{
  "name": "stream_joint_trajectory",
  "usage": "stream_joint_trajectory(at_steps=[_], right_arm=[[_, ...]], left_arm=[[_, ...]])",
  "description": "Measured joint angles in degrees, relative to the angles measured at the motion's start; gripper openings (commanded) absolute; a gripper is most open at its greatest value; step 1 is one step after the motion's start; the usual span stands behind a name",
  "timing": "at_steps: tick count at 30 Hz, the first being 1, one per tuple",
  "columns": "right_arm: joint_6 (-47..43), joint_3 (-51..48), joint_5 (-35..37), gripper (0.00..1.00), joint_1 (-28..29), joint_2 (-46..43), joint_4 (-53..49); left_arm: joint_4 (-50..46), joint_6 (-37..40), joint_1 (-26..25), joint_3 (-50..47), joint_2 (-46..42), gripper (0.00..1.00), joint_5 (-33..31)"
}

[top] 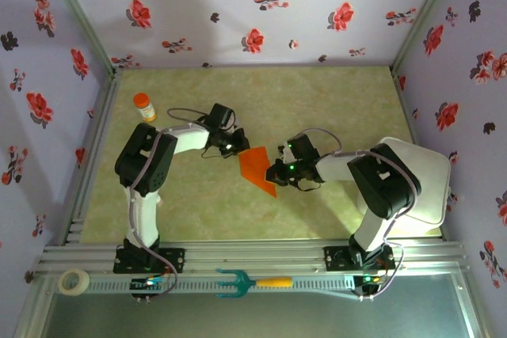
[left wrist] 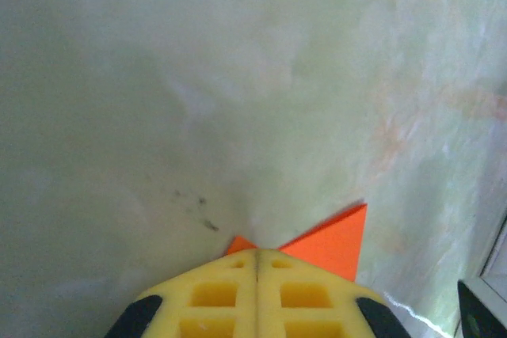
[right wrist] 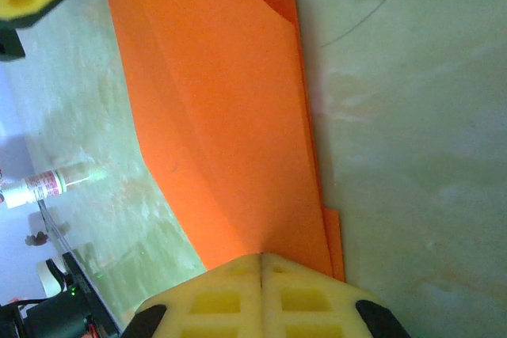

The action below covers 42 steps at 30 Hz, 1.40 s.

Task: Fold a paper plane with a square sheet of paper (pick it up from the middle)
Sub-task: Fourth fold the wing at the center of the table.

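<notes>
Risks tearing or skewing the thin orange-red creased paper sheet [top: 255, 165] if tugged unevenly, with left pincer [left wrist: 257, 261] moving closed over one end of it and right pincer [right wrist: 261, 263] holding the other still.

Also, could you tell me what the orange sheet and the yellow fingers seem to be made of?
The square sheet of paper: thin matte paper, judging by its crisp folds and layered edges. The fingers: probably moulded plastic or foam, matte yellow, with square hollow pockets.
</notes>
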Motion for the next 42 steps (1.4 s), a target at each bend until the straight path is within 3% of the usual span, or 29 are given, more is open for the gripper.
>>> stream_joint_trajectory(at_steps=[8,16,23,31,42], right_arm=[[-0.1,0.0,-0.3,0.00,-0.1,0.2,0.4],[-0.1,0.0,-0.9,0.00,-0.3,0.4,0.5],[-0.1,0.0,-0.9,0.00,-0.3,0.4,0.5],[-0.1,0.0,-1.0,0.00,-0.3,0.4,0.5],[0.8,0.0,-1.5,0.00,-0.4,-0.1,0.2]], left_arm=[[-1.9,1.6,2.6,1.0,0.1,0.00,0.0],[-4.2,1.9,4.7,2.0,-2.3,0.00,-4.2],[-0.6,1.2,-0.9,-1.2,-9.8,0.00,-4.0],[4.9,-1.3,-8.8,-6.8,-7.8,0.00,-1.3],[10.2,-3.3,-9.7,-10.1,-4.5,0.00,0.0]])
